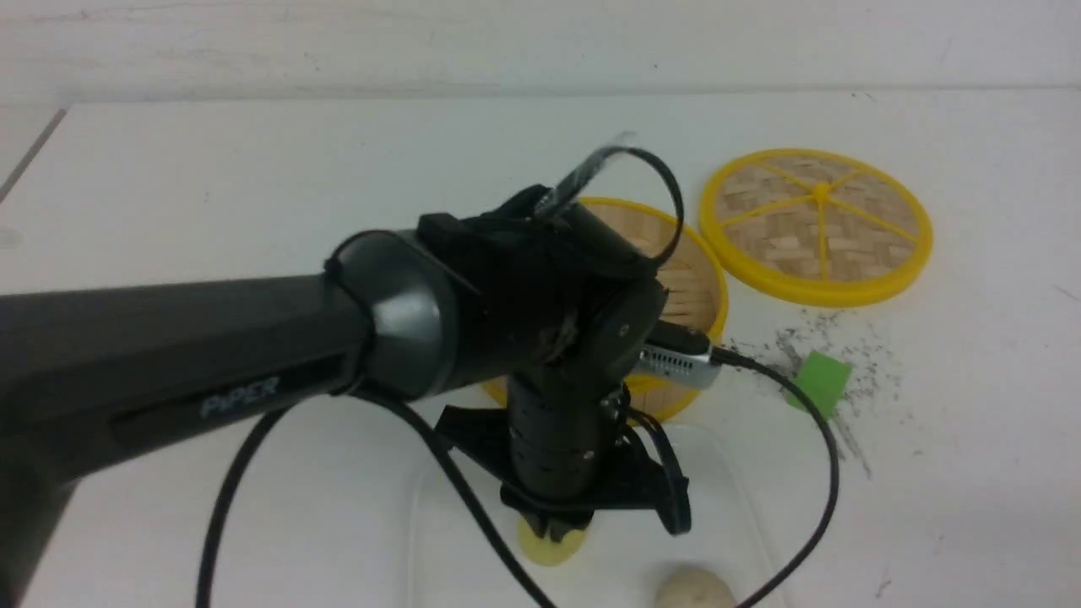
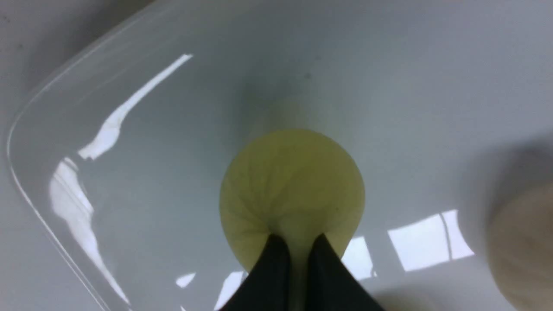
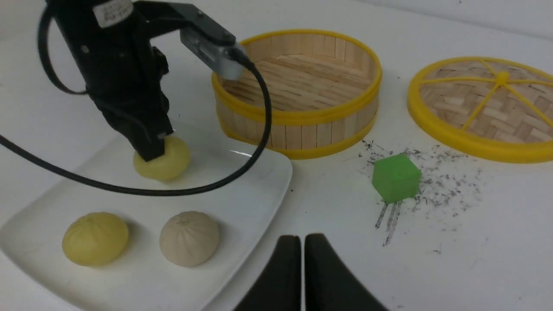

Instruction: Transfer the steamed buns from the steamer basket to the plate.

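Observation:
Three steamed buns lie on the white plate (image 3: 242,190). One pale yellow bun (image 3: 168,160) sits at the plate's far side, and my left gripper (image 3: 151,153) stands straight down on it, shut on its top pleat. In the left wrist view that bun (image 2: 291,181) rests on the plate (image 2: 151,172) with the black fingertips (image 2: 276,250) pinched on it. A second yellow bun (image 3: 95,238) and a beige bun (image 3: 189,238) lie nearer. The steamer basket (image 3: 302,86) is empty. My right gripper (image 3: 302,237) hovers shut beside the plate, holding nothing.
The flat woven lid (image 1: 817,226) lies on the table to the right of the steamer basket (image 1: 688,279). A green cube (image 1: 817,382) sits among dark scuff marks in front of the lid. The left arm's cable (image 1: 823,473) loops over the plate's right side.

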Motion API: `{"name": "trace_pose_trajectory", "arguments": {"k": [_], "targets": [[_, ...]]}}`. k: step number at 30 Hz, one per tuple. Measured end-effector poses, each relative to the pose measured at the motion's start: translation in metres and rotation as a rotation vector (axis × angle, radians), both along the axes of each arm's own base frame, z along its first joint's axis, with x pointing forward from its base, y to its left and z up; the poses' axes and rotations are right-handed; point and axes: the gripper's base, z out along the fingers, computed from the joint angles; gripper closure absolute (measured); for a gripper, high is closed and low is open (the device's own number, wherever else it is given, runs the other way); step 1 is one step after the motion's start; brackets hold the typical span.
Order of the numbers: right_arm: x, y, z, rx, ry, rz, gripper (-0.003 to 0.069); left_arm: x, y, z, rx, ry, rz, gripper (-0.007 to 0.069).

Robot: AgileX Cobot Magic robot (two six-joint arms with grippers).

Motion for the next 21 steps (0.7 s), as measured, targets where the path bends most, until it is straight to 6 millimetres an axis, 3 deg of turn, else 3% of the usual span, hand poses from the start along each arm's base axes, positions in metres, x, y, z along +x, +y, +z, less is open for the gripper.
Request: {"name": "trace_pose_trajectory", "arguments": {"k": [6, 8, 12, 14, 15, 18, 19, 21], "targets": [[0.0, 0.0, 0.0, 0.001, 0.001, 0.0, 0.0617, 0.0, -0.003, -0.009, 0.007, 0.026, -0.018, 0.0452], [0.0, 0.001, 0.0, 0.007, 0.009, 0.005, 0.0617, 0.0, -0.004, -0.005, -0.003, 0.03, -0.05, 0.0372], [-0.003, 0.0, 0.006, 0.04, 0.012, 0.015, 0.0648, 0.003, -0.005, 0.017, -0.027, -0.018, -0.065, 0.0231], [-0.005, -0.002, 0.012, 0.045, 0.009, 0.013, 0.0666, 0.006, -0.005, 0.032, -0.029, -0.061, -0.076, 0.0207], [-0.006, -0.003, 0.013, 0.046, 0.009, 0.012, 0.0667, 0.006, -0.004, 0.032, -0.022, -0.061, -0.077, 0.0205], [-0.005, -0.003, 0.017, 0.043, 0.055, -0.003, 0.0671, 0.014, 0.0, 0.063, 0.04, -0.143, -0.091, 0.0242], [-0.005, -0.003, 0.017, 0.044, 0.059, -0.004, 0.0671, 0.015, -0.001, 0.065, 0.035, -0.148, -0.092, 0.0242], [0.001, 0.004, 0.017, 0.06, 0.089, -0.01, 0.0671, 0.021, -0.002, 0.085, 0.04, -0.215, -0.105, 0.0341]]}}
